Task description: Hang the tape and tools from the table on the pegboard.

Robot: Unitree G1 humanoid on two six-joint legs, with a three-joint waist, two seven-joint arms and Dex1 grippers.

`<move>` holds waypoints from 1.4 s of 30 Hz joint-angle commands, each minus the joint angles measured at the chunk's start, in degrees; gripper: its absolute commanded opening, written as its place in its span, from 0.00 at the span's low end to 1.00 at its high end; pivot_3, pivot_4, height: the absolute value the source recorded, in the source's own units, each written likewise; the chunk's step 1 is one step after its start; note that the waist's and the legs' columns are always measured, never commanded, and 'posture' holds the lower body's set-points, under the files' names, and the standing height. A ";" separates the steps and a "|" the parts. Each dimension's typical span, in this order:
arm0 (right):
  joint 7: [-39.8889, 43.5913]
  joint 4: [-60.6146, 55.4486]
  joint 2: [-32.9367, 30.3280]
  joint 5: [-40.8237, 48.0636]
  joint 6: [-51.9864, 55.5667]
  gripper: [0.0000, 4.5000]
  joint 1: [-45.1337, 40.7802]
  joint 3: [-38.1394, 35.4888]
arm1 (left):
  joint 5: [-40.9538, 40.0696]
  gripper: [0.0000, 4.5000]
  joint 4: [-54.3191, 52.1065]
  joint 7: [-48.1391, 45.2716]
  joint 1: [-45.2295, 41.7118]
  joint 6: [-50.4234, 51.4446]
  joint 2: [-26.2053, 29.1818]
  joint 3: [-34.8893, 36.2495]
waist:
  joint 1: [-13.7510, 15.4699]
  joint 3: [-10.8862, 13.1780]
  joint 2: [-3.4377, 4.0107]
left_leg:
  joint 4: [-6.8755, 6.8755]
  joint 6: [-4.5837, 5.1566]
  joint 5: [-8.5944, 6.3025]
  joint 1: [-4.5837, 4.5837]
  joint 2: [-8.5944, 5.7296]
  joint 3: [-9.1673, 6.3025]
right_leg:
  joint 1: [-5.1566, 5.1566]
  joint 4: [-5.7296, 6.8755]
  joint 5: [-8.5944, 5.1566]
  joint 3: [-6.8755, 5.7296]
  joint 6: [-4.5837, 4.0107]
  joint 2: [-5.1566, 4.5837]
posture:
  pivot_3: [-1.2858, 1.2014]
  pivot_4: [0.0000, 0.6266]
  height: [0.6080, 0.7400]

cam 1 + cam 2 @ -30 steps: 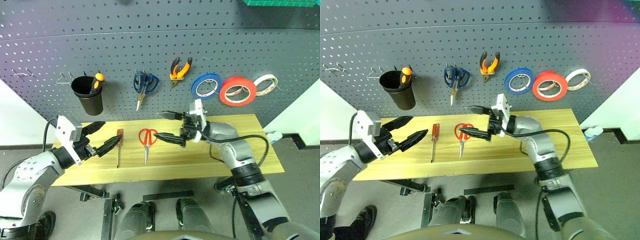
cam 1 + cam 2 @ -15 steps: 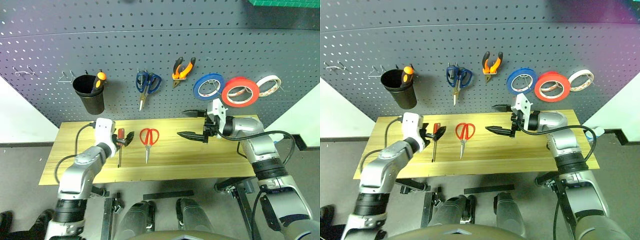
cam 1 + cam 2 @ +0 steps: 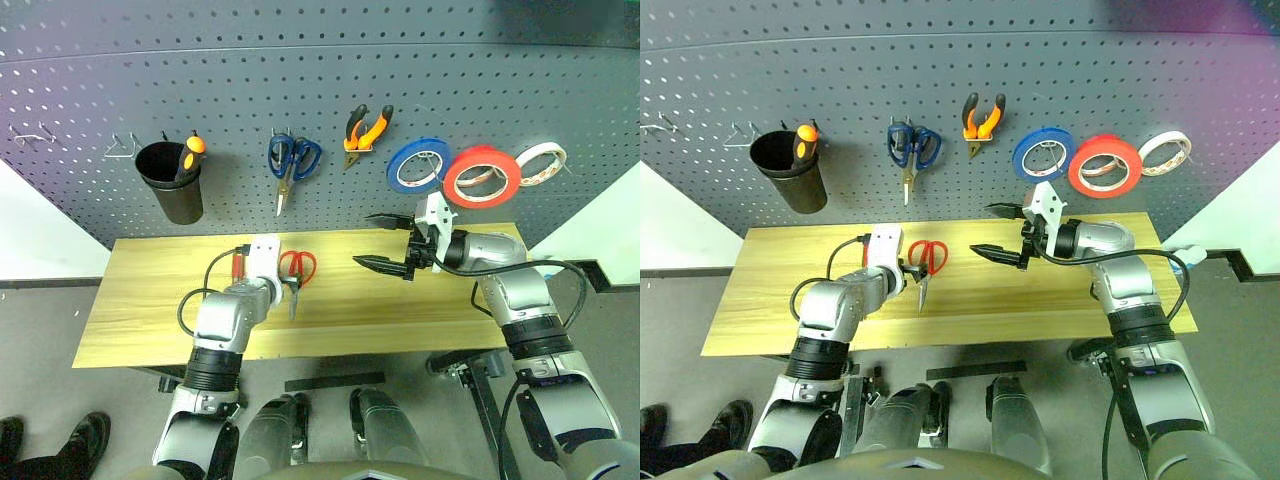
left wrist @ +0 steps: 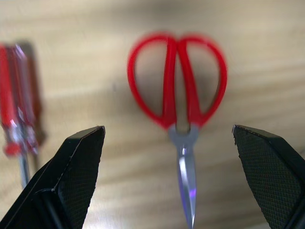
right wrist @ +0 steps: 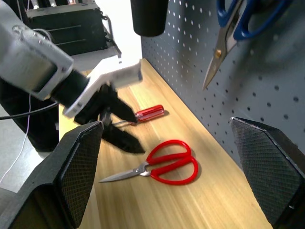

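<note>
Left gripper [image 3: 912,282] hangs over the red-handled scissors [image 4: 178,112], its two black fingers spread wide with nothing between them. Seen from the wrist, the red loops and the blade lie in the gap between the fingertips, on the table [image 3: 150,300], and the gripper is not touching them. Just to the outer side of that gripper, beside the scissors, lies the slim red-handled screwdriver [image 4: 14,117], also flat on the wood. Across the table, well apart from the scissors, the right gripper [image 3: 385,243] hangs above the boards with its fingers likewise wide apart and empty, pointing toward the left arm. Behind both grippers rises the pegboard [image 3: 320,90], where the small pliers [image 3: 363,130] and the red tape [image 3: 482,177] already hang, the tape between a blue roll [image 3: 417,165] and a thin white roll [image 3: 542,163]. Blue-handled scissors [image 3: 291,165] and a black cup [image 3: 172,184] holding an orange-handled screwdriver [image 3: 190,155] hang further along.
</note>
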 commanded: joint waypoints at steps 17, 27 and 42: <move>-3.74 -8.38 -1.24 1.17 2.90 0.99 2.72 -3.20 | 6.04 1.00 10.57 -2.95 -6.68 0.25 0.80 -3.07 | -0.67 1.64 -0.19 | -0.01 -0.01 -0.03 -0.02 0.02 0.02 | -0.03 -0.02 0.00 0.00 0.01 -0.01 | 0.41 0.45 1.00; -5.27 -11.15 -1.78 1.61 4.33 0.99 3.64 -4.00 | 7.33 1.00 14.26 -4.63 -7.69 -1.36 -0.13 -3.05 | -1.76 2.32 -0.24 | -0.01 0.04 -0.03 -0.05 0.03 0.03 | -0.05 -0.04 -0.02 -0.01 0.03 -0.01 | 0.39 0.47 1.00; -7.19 -10.88 -2.16 1.87 4.59 1.00 2.63 -5.07 | 7.92 0.29 15.66 -4.03 -7.53 -0.03 -2.02 -0.78 | -2.46 2.42 -0.23 | 0.00 0.05 -0.03 -0.08 0.04 0.03 | -0.07 -0.02 -0.02 -0.01 0.05 -0.02 | 0.39 0.49 1.00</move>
